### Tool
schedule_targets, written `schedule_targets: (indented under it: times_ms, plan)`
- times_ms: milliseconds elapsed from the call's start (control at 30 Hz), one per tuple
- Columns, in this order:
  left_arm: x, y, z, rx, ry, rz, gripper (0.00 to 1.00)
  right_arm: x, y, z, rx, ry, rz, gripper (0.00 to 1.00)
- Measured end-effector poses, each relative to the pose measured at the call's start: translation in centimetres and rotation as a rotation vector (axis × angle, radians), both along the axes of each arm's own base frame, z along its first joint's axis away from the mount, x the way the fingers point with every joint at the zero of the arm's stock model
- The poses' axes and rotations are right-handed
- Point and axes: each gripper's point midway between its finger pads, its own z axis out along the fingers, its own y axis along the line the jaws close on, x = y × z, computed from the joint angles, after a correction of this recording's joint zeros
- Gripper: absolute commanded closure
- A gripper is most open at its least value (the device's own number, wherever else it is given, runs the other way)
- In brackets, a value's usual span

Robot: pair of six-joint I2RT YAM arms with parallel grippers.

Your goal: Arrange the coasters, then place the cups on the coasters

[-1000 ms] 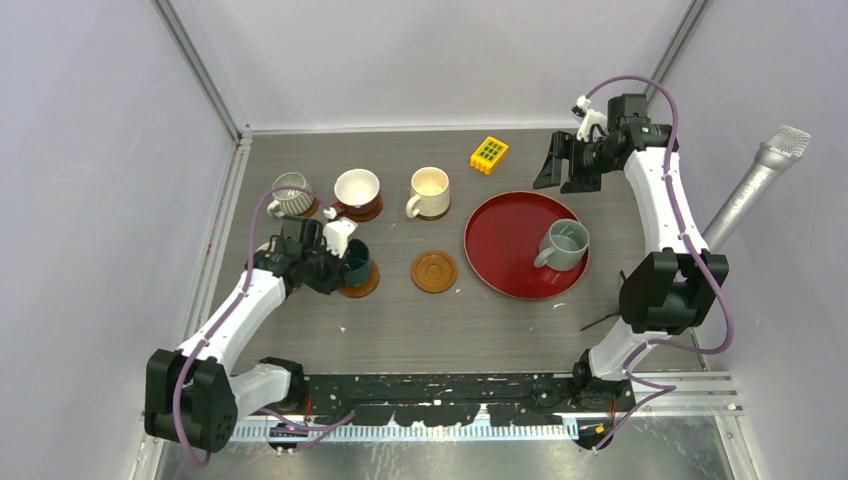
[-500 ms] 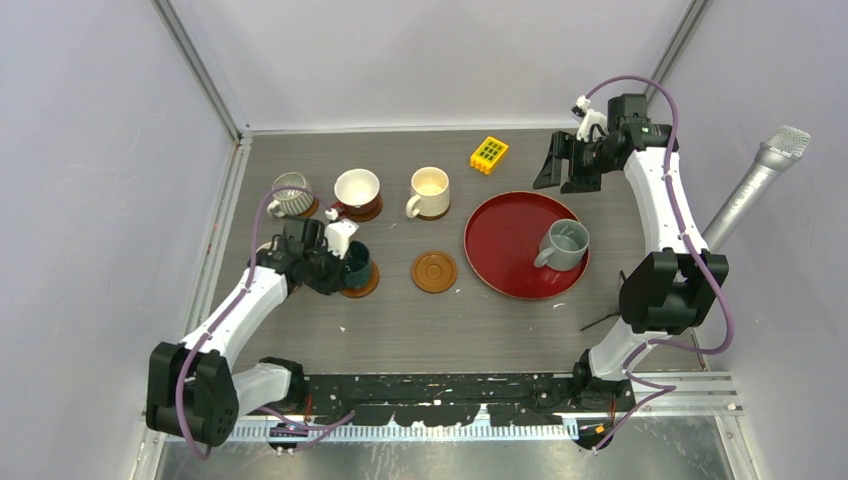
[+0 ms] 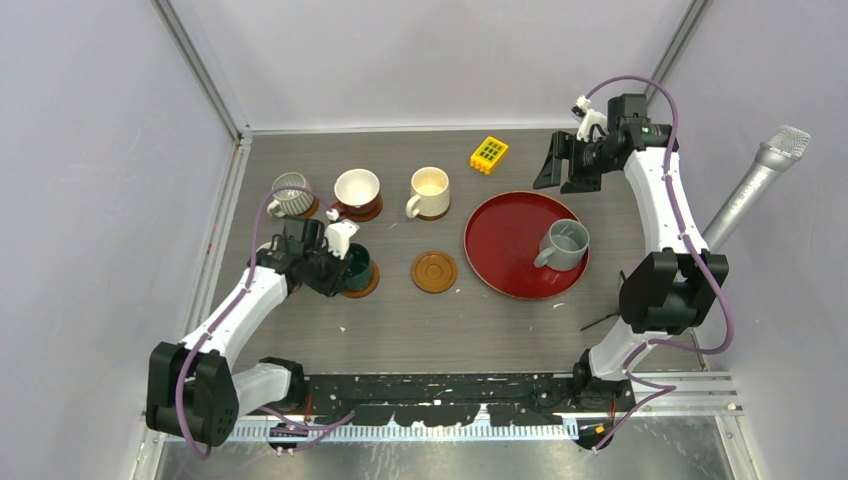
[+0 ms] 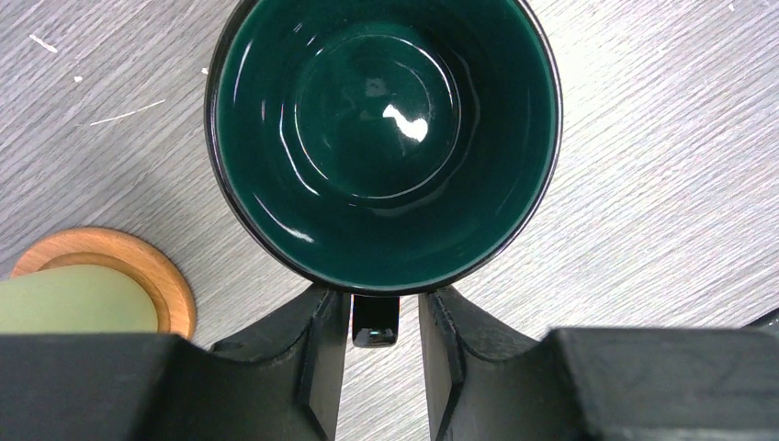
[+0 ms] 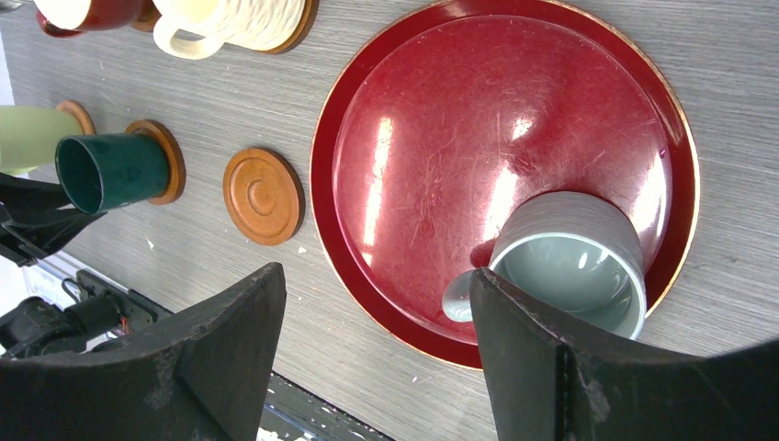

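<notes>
A dark teal cup (image 3: 357,266) (image 4: 381,138) stands on a coaster (image 3: 364,284) left of centre. My left gripper (image 3: 335,266) (image 4: 384,301) is at its handle (image 4: 375,323), jaws slightly open with a gap on each side. Just beyond it a pale green cup (image 4: 64,303) sits on a coaster (image 4: 170,280); the arm hides it from above. The ribbed cup (image 3: 289,193), brown cup (image 3: 356,189) and cream cup (image 3: 430,190) stand on coasters at the back. One empty coaster (image 3: 434,272) (image 5: 264,196) lies mid-table. A grey cup (image 3: 565,243) (image 5: 574,262) stands on the red tray (image 3: 500,255). My right gripper (image 3: 560,165) (image 5: 377,276) hangs open and empty, high at the back right.
A yellow block (image 3: 489,154) lies behind the tray. A silver microphone (image 3: 762,178) leans in from the right wall. Grey walls close in the table on three sides, and the arm bases line the near edge.
My left gripper's jaws have parted off the teal cup's handle. The cup stays put on its coaster. The right arm has not moved.
</notes>
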Motion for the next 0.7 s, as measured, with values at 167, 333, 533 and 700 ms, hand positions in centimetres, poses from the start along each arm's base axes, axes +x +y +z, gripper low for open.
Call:
schedule_targets:
  times_ms: [167,333,533,700]
  plan:
    - [-0.1,0.0,0.0,0.001,-0.001,-0.013,0.66,0.0,0.0,0.0,0.0,0.0,0.001,0.22]
    - [-0.2,-0.1,0.0,0.001,0.0,-0.025,0.58,0.0,0.0,0.0,0.0,0.001,0.001,0.23]
    - [-0.9,0.0,0.2,0.009,0.012,-0.066,0.57,0.0,0.1,0.0,0.0,0.001,0.003,0.22]
    - [-1.4,-0.2,0.5,0.01,0.025,-0.109,0.62,0.0,0.2,0.0,0.0,0.001,0.005,0.22]
